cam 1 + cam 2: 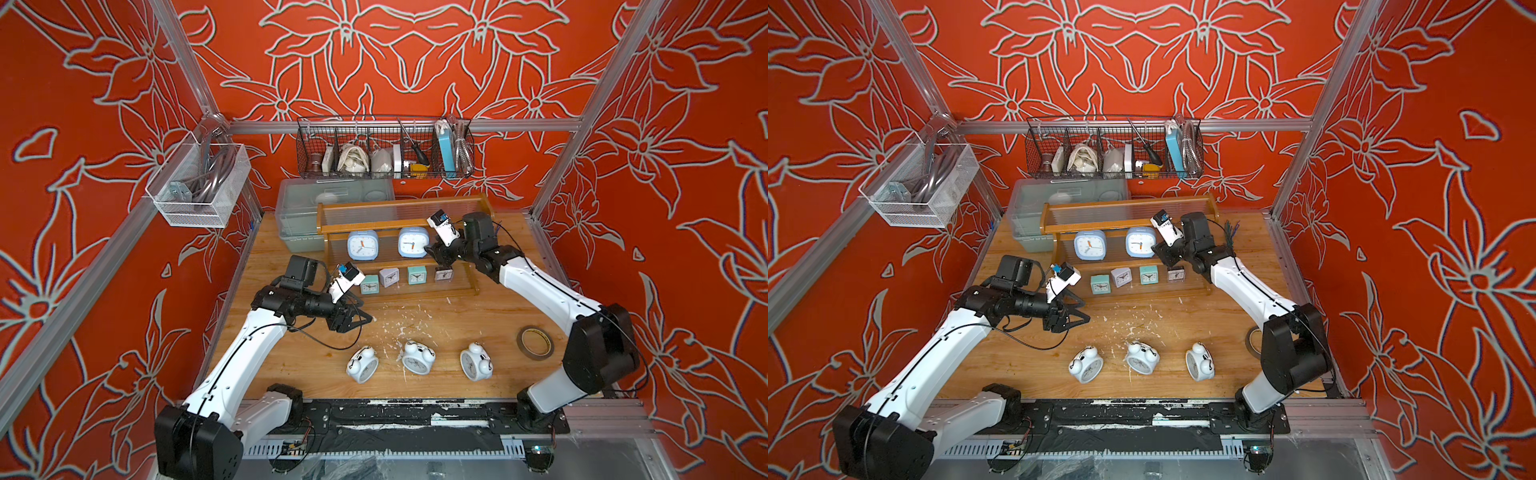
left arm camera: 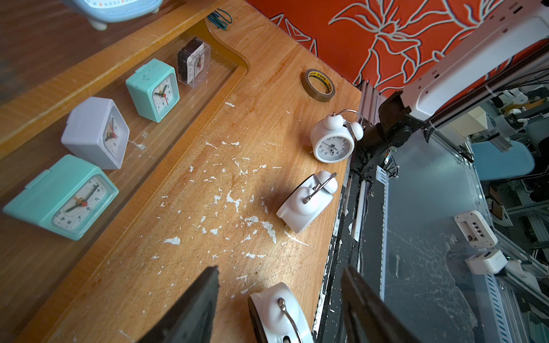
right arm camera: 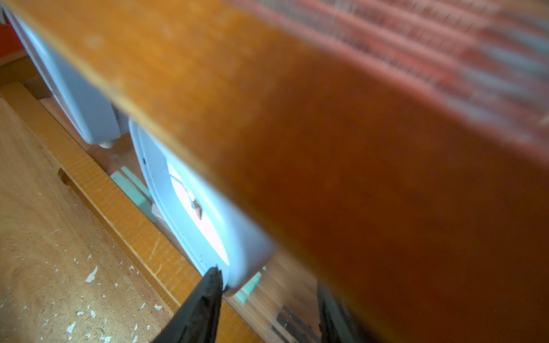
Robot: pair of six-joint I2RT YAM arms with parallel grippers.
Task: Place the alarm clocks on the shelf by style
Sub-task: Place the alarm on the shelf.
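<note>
Right wrist: blue clock (image 3: 243, 246) beside pincer (image 3: 267, 279)

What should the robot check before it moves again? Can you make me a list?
1. Four small cube clocks in a row on the bottom tier of the shelf: ok.
2. Two light-blue clocks upright on the middle tier: ok.
3. Top tier has room: ok.
4. White bell clocks shelved: not ok; all three are on the table.
5. Left fingers open, holding nothing: ok.
6. Right fingers clear of the blue clock: not ok; one tip touches its corner.
</note>
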